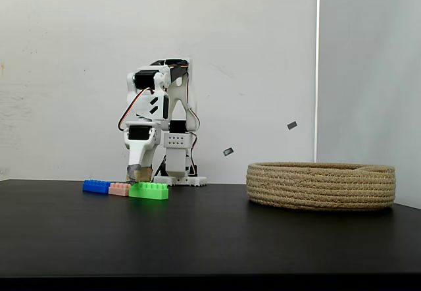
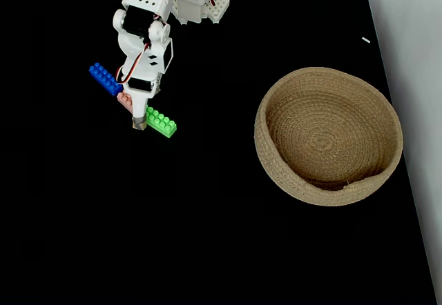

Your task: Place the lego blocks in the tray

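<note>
Three lego blocks lie in a row on the black table, left of the tray. The blue block (image 1: 96, 185) (image 2: 105, 79) is at the far left end, the pink one (image 1: 119, 189) (image 2: 124, 99) in the middle, and the green one (image 1: 148, 191) (image 2: 160, 122) nearest the tray. My gripper (image 1: 139, 172) (image 2: 140, 123) points down at the row. Its tape-wrapped tip sits low between the pink and green blocks, partly covering the pink one from above. The fingers are a little over half open with nothing between them. The tray (image 1: 321, 185) (image 2: 277, 167), a round coiled-rope basket, stands to the right and holds nothing.
The arm's white base (image 1: 179, 179) (image 2: 200, 5) stands at the back of the table behind the blocks. A white wall rises behind the table, and the table's right edge (image 2: 404, 181) runs close past the tray.
</note>
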Controlling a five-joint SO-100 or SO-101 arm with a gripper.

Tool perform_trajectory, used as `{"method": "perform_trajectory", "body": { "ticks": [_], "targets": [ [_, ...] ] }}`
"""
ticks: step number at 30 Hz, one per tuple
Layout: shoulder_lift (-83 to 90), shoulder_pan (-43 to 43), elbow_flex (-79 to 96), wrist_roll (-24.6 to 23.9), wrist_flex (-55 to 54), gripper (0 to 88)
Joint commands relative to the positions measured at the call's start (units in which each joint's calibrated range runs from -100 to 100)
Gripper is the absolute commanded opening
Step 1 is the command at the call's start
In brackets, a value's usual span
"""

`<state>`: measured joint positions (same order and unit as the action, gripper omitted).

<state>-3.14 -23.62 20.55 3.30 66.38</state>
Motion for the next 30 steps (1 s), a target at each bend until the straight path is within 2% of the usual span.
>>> {"method": "perform_trajectory", "body": {
  "ticks": [1,16,19,24,30],
  "targets": [
    [-0.6,0.9,-4.8,-0.4,0.5,31.3],
    [-5.7,3.5,-8.4,-2.2,1.0,24.1],
    [-6.7,3.3,-9.0,-2.3,1.0,19.8],
    [-7.8,2.9,-10.0,-2.2,1.0,1.6],
    [-6.0,2.0,-10.7,-1.4,3.5,0.0]
  ]
}}
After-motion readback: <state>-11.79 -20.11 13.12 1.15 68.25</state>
